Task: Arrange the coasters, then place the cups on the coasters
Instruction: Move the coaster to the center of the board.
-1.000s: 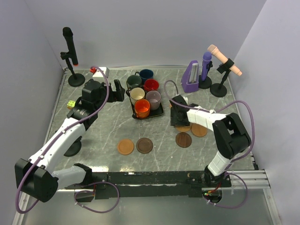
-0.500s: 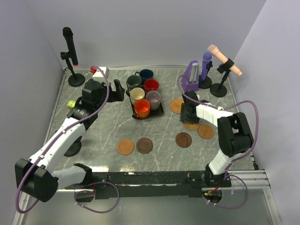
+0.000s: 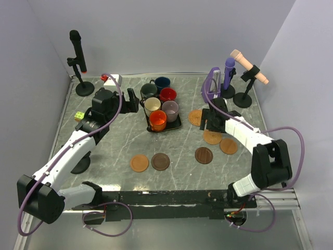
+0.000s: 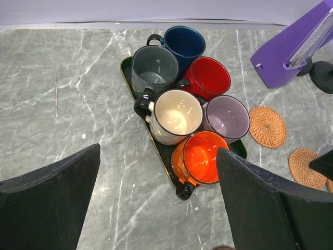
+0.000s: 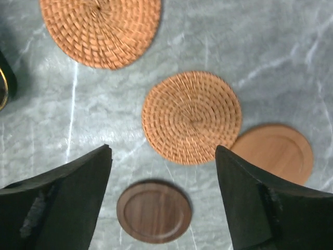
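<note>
**Top view**
- Tray: a black rectangular tray is set on the grey marbled table, toward the far side.
- Cups: six small handled cups are packed on it — navy blue cup, dark grey-green cup, red cup, cream cup, mauve-grey cup, orange cup.
- Coasters: all six are laid flat on the table, none under a cup.
  - A round woven orange-tan coaster is seen just right of the tray.
  - A second woven coaster is seen nearer the arms, with a smooth tan coaster and a dark brown coaster beside it.
  - A second smooth tan coaster and a second dark brown coaster are paired at front centre.
- Left gripper: held left of the tray, jaws spread.
- Right gripper: held over the woven coasters.

**Left wrist view**
- Jaws: spread wide, nothing grasped.
- Cups: all six are framed between the fingers, well beyond them.

**Right wrist view**
- Jaws: released and empty — the second woven coaster is seen between the two black fingers.
- Contact: the fingertips are clear of the table.
- Edges: the smooth tan coaster is met by the rim of the second woven coaster.
</note>
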Available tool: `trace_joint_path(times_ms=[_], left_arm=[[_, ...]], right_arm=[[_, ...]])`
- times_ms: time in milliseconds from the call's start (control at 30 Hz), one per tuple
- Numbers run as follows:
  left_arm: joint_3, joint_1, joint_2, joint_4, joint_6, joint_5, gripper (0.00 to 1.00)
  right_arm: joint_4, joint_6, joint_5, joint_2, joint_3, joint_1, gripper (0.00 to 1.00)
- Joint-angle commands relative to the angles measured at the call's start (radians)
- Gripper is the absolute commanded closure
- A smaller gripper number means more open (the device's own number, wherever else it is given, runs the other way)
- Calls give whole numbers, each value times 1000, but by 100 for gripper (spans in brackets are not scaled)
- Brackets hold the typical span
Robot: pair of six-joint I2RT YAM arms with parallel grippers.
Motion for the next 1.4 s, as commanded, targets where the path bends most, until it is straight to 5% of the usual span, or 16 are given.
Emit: trace_joint_path(times_ms=[0,967,1367], left_arm=[[8,-9,-5,34,6,-1,3],[9,-12,-14,35,7,-13,3],[6,-12,-16,37,10,-27,4]], right_arm=[[-30,38,26,-60,-68,-3,11],[-81,244,35,87,-86,-4,9],[-135,208,36,175,-12,-36,27]])
